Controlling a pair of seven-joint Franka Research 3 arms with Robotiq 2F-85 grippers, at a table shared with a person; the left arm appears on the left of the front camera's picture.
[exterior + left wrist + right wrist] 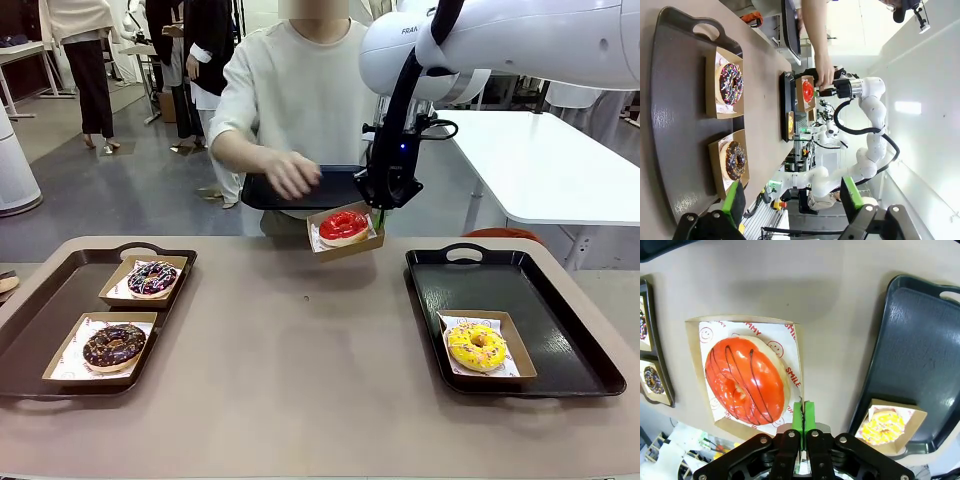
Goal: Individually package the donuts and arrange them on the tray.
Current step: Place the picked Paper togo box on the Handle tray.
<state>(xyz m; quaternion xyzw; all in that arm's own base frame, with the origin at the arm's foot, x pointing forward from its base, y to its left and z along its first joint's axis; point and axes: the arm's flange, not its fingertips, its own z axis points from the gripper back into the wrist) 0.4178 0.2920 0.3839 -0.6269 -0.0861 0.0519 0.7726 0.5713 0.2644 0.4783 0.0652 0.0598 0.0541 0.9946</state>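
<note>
My right gripper (pixel 378 212) is shut on the edge of a paper-lined cardboard box (pixel 796 347) and holds it in the air over the table's far edge. A glossy red donut (pixel 343 225) (pixel 745 381) lies in that box. The yellow donut (pixel 476 345) sits boxed on the right tray (pixel 560 320). On the left tray (pixel 40 310), the purple-glazed donut (pixel 152 278) and the chocolate donut (pixel 113 345) each lie in a box. My left gripper (pixel 792 196) is open off to the side of the left tray (pixel 670 125), with nothing between its fingers.
Across the table, the person's hand (pixel 290 175) holds a dark tray (pixel 335 190) just behind the raised box. The tan tabletop (pixel 300 360) lies bare between the two trays. A white table (pixel 560 160) stands at the back right.
</note>
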